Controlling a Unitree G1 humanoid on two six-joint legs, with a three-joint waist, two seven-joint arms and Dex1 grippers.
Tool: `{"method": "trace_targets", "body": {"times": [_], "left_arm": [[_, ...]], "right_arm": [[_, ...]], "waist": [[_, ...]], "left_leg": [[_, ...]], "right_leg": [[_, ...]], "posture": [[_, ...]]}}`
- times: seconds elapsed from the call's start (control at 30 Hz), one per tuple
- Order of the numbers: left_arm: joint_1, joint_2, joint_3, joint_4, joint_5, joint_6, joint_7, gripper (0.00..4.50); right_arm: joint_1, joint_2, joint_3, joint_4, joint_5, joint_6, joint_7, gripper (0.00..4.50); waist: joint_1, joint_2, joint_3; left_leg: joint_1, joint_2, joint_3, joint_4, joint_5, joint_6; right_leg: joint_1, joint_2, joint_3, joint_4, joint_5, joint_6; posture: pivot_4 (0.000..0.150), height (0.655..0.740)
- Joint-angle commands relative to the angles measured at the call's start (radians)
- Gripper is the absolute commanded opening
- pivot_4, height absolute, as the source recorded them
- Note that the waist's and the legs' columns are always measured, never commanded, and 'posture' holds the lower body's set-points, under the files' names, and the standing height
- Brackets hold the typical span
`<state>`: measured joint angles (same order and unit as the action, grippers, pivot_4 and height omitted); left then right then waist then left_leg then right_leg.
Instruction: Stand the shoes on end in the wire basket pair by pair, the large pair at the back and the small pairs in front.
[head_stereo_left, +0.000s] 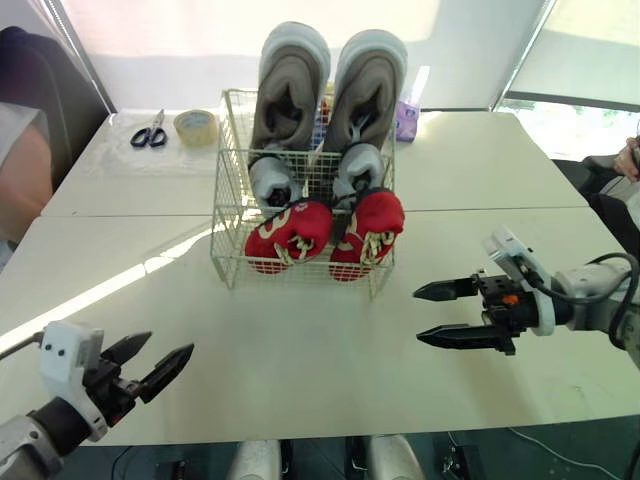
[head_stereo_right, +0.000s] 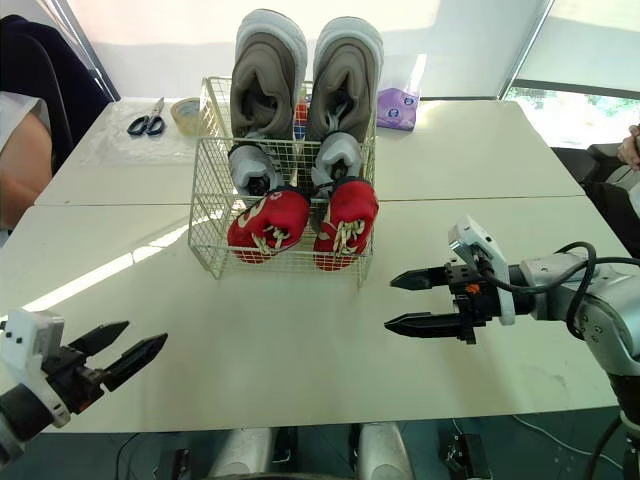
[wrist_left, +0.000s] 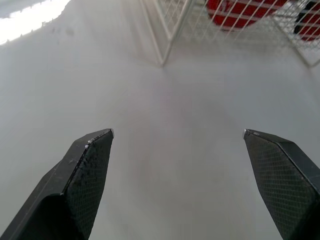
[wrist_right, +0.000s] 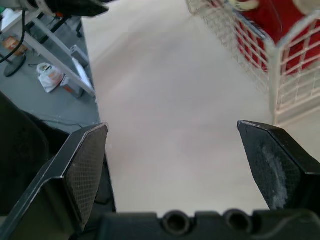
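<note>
You have all the shoes in the wire basket, which sits mid-table. The large grey pair stands on end at the far side, the small grey pair is just in front of it, and the small red pair leans against the near wall.

Your right gripper hovers over the table, near and to the right of the basket. It is well apart from the basket, its fingers spread and pointing left with nothing between them. Your left gripper is at the near left edge, farther from the basket, also spread and holding nothing.

Scissors and a tape roll lie at the far left. A purple tissue pack lies just beyond the basket's far right corner.
</note>
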<state>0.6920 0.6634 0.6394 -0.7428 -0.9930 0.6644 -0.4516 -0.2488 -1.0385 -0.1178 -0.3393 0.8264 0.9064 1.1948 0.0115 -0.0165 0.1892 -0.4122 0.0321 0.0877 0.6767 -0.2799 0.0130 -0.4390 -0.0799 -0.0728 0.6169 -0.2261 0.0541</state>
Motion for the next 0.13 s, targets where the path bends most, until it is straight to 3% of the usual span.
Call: {"method": "trace_targets", "body": {"times": [0.03, 0.13], "left_arm": [[-0.041, -0.004, -0.038, 0.012, 0.043, -0.034, -0.039, 4.27], [-0.090, -0.014, -0.068, 0.014, 0.050, -0.028, -0.028, 4.27]], "right_arm": [[0.011, 0.014, -0.004, 0.012, -0.022, -0.036, 0.000, 4.50], [0.010, 0.022, 0.002, 0.035, -0.041, -0.055, 0.010, 4.50]], "waist": [[0.001, 0.000, 0.000], [0.002, 0.000, 0.000]], "left_leg": [[-0.001, 0.000, 0.000, 0.000, 0.000, 0.000], [-0.006, 0.000, 0.000, 0.000, -0.001, 0.001]], "right_leg": [[-0.001, 0.000, 0.000, 0.000, 0.002, -0.003], [-0.004, -0.001, -0.001, 0.000, 0.002, -0.003]], "posture": [[0.150, 0.7400], [0.150, 0.7400]]}}
